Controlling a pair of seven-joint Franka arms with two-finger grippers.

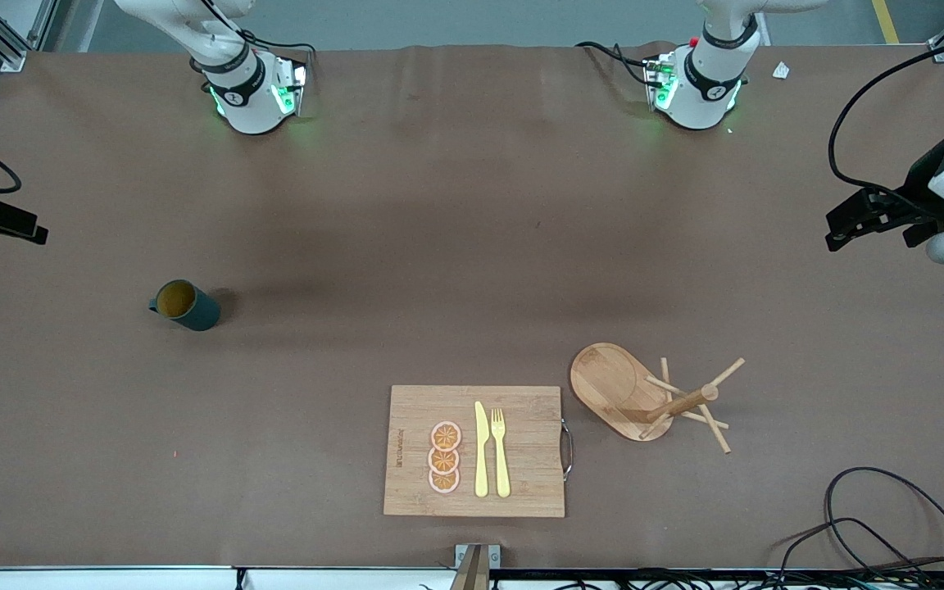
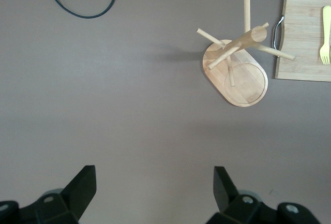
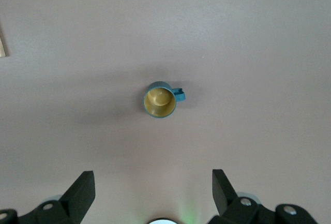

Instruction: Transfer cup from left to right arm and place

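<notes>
The cup (image 1: 185, 305), a dark teal mug with an orange-brown inside, stands upright on the brown table toward the right arm's end. Its handle points toward that end of the table. It also shows in the right wrist view (image 3: 160, 100). My right gripper (image 3: 153, 185) hangs high over the table between its base and the cup, open and empty. My left gripper (image 2: 155, 182) is open and empty, high over bare table toward the left arm's end. It shows at the edge of the front view (image 1: 873, 228).
A wooden peg stand (image 1: 652, 397) stands upright beside a bamboo cutting board (image 1: 521, 492) near the front camera. The board holds a yellow knife (image 1: 481, 451), a fork (image 1: 501, 451) and three orange slices (image 1: 444, 457). Black cables (image 1: 890, 516) lie at the near corner.
</notes>
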